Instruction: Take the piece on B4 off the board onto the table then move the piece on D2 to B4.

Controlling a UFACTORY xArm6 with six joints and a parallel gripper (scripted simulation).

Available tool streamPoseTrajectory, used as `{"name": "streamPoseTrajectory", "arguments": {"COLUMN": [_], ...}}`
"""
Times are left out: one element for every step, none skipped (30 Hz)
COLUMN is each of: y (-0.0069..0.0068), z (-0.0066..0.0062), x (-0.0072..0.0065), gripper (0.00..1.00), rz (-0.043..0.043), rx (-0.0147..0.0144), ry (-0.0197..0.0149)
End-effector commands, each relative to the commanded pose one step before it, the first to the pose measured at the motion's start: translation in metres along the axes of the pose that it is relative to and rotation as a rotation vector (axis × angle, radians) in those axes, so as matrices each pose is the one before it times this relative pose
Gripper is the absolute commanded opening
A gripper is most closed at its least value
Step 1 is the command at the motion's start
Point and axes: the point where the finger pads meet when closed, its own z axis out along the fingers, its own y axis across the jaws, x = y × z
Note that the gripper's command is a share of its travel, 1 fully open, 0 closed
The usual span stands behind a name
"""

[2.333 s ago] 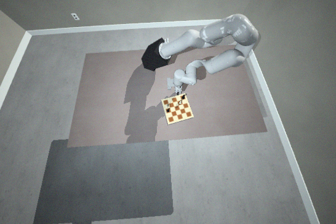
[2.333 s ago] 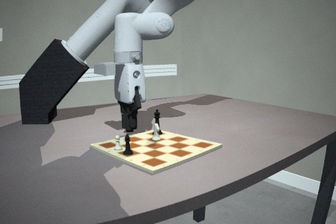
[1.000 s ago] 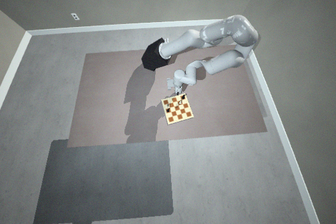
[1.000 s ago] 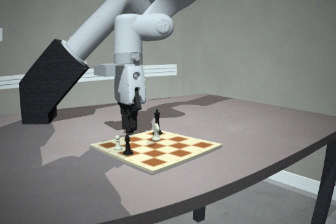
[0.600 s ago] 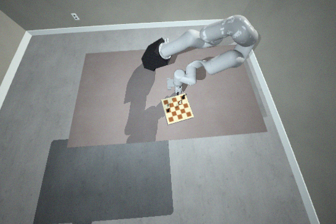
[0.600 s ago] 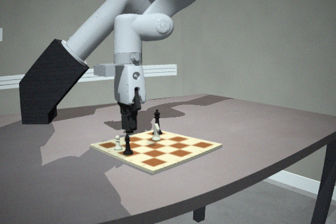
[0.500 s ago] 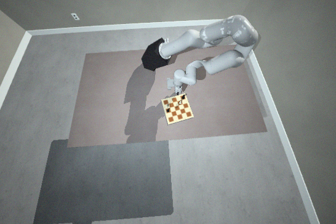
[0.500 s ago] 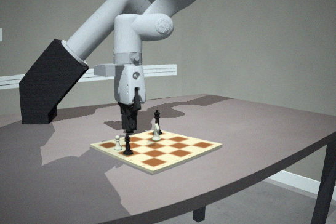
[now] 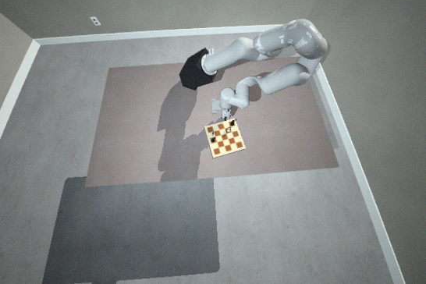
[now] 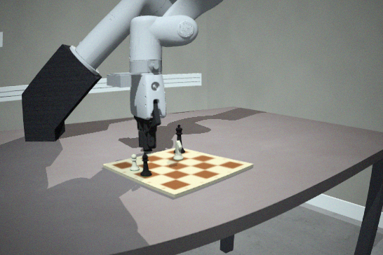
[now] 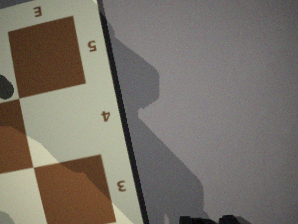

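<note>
The board point(image 10: 212, 171) lies flat on the surface point(image 10: 298, 150) and carries four upright pieces. A white pawn point(image 10: 134, 162) and a black piece point(image 10: 145, 166) stand close together at the board's left corner in the exterior view. A taller white piece point(image 10: 178, 150) stands near the board's far corner, and a tall black piece point(image 10: 179, 136) stands just behind it. In the top view, all four pieces are in the half of the board point(image 9: 230, 147) that is nearer to the arm's base.

The gripper point(image 10: 147, 144) points straight down, just beyond the board's far edge and above the surface. The dark fingers point(image 10: 143, 136) are narrow and are clamped on a small dark piece point(image 10: 147, 149). This piece is almost hidden between them, so I cannot tell its shape. It hangs clear of the board, behind the black piece.

In the wrist view, the fingers show only at the bottom edge, over the bare surface. They are beside the board's border, where the numbers 5, 4 and 3 are printed.
</note>
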Motion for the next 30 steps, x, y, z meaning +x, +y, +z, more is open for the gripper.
{"name": "streamPoseTrajectory", "arguments": {"y": [-0.00027,0.00000,0.00000,0.00000,0.00000,0.00000,0.00000,0.00000,0.00000,0.00000,0.00000,0.00000,0.00000,0.00000,0.00000,0.00000,0.00000,0.00000,0.00000,0.00000,0.00000,0.00000,0.00000,0.00000,0.00000,0.00000,0.00000,0.00000,0.00000,0.00000], "z": [-0.00026,0.00002,0.00005,0.00009,0.00013,0.00018,0.00022,0.00026,0.00030,0.00032,0.00034,0.00035,0.00035,0.00034,0.00033,0.00030,0.00000,0.00000,0.00026,0.00022,0.00018,0.00013,0.00009,0.00005,0.00002,0.00000,0.00000,0.00000,0.00000,0.00000], "x": [0.00016,0.00000,0.00000,0.00000,0.00000,0.00000,0.00000,0.00000,0.00000,0.00000,0.00000,0.00000,0.00000,0.00000,0.00000,0.00000,0.00000,0.00000,0.00000,0.00000,0.00000,0.00000,0.00000,0.00000,0.00000,0.00000,0.00000,0.00000,0.00000,0.00000], "gripper": [0.00,0.00,0.00,0.00,0.00,0.00,0.00,0.00,0.00,0.00,0.00,0.00,0.00,0.00,0.00,0.00,0.00,0.00,0.00,0.00,0.00,0.00,0.00,0.00,0.00,0.00,0.00,0.00,0.00,0.00], "rz": [0.00002,0.00000,0.00000,0.00000,0.00000,0.00000,0.00000,0.00000,0.00000,0.00000,0.00000,0.00000,0.00000,0.00000,0.00000,0.00000,0.00000,0.00000,0.00000,0.00000,0.00000,0.00000,0.00000,0.00000,0.00000,0.00000,0.00000,0.00000,0.00000,0.00000], "rx": [0.00080,0.00000,0.00000,0.00000,0.00000,0.00000,0.00000,0.00000,0.00000,0.00000,0.00000,0.00000,0.00000,0.00000,0.00000,0.00000,0.00000,0.00000,0.00000,0.00000,0.00000,0.00000,0.00000,0.00000,0.00000,0.00000,0.00000,0.00000,0.00000,0.00000], "ry": [0.00057,0.00000,0.00000,0.00000,0.00000,0.00000,0.00000,0.00000,0.00000,0.00000,0.00000,0.00000,0.00000,0.00000,0.00000,0.00000,0.00000,0.00000,0.00000,0.00000,0.00000,0.00000,0.00000,0.00000,0.00000,0.00000,0.00000,0.00000,0.00000,0.00000]}}
